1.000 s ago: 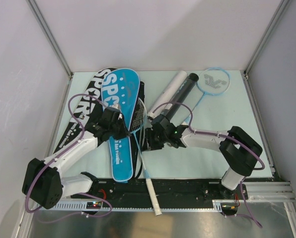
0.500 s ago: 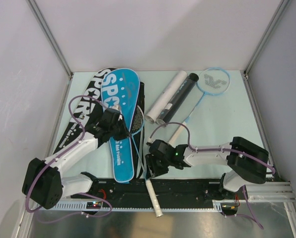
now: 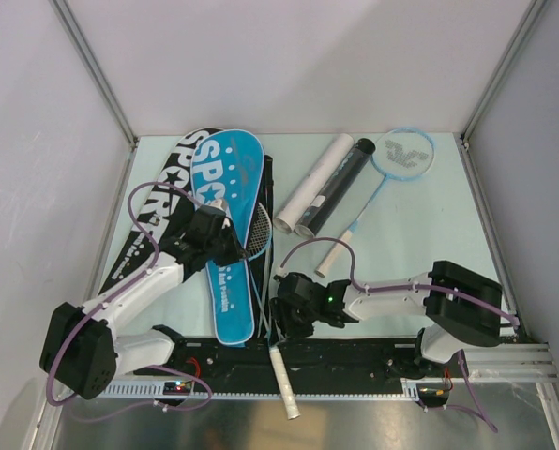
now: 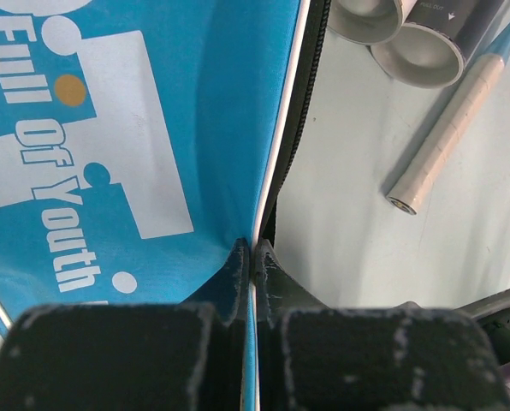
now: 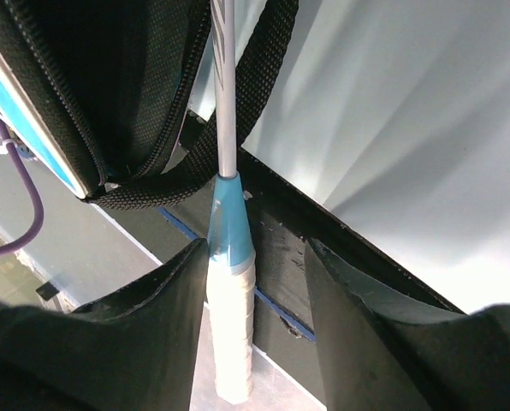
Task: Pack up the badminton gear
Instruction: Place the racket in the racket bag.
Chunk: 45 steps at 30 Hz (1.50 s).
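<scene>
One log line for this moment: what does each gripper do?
left gripper: shut on blue cover edge | right gripper: open around racket handle | white tube, black tube: on table

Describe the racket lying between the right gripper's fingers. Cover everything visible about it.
The racket has a thin silver-grey shaft, a light-blue cone and a white tape-wrapped grip. It lies flat, with the grip overhanging the black rail at the near edge. Its strung head is partly hidden between the blue cover and the black cover. A black strap crosses the shaft. The right gripper stands open astride the grip, one finger apparently touching it.
</scene>
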Available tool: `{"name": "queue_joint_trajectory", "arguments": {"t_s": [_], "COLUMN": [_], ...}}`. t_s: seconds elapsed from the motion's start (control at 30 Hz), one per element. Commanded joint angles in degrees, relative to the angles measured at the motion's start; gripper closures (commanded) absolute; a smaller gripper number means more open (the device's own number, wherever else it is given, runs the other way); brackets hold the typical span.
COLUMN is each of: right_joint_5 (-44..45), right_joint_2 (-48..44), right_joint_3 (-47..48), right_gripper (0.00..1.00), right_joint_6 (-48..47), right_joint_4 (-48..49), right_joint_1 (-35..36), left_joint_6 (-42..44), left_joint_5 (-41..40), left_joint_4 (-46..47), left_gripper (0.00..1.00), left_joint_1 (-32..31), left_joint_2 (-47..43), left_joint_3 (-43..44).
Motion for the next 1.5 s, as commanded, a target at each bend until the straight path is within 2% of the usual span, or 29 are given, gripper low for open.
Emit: {"name": "queue_joint_trajectory", "arguments": {"t_s": [0.0,0.2,0.53,0.6,0.73,0.8,1.0,1.2,1.47], "right_joint_5": [1.8,3.3,4.7,4.8,5.2,6.7,11.2,8.7,6.5], "right_joint_2": [-3.7,-5.7,1.1,1.8,2.1,1.7,1.1,6.2,9.7], "right_joint_3": [-0.5,-0.5,-0.5,-0.5,-0.5,-0.5,1.1,4.0,12.8], "right_gripper": [0.46,0.45,0.49,0.57,0.91,0.98,1.00,1.00,1.00], "right_joint_6": [1.6,2.9,7.3,7.0,5.9,4.7,2.1,-0.8,-3.1], "right_joint_4": [-0.9,-2.8,-1.0,0.5,5.3,7.9,11.2,16.0,15.9], "right_joint_1": [1.1,2.5,6.4,6.4,4.2,2.8,-2.6,-7.3,-12.3], "left_joint_6": [-0.8,-0.7,-0.6,-0.8,-1.0,-1.3,-1.5,-2.4,-4.4], "left_joint_5": [0.9,0.5,0.7,1.1,1.7,2.1,2.7,3.5,5.0], "left_joint_4": [3.4,4.0,5.1,5.4,5.7,5.9,6.2,6.7,7.6], "left_gripper": [1.00,1.00,1.00,1.00,1.00,1.00,1.00,1.00,1.00], "left_joint_1": [-0.3,-0.3,-0.3,-0.3,-0.3,-0.3,-0.3,-0.3,-0.3], "left_joint_2": [-0.7,-0.8,-2.1,-2.5,-2.8,-2.9,-3.1,-3.6,-6.3], "left_joint_3": [-0.2,-0.3,-1.9,-2.4,-2.8,-3.0,-3.6,-4.4,-6.7]}}
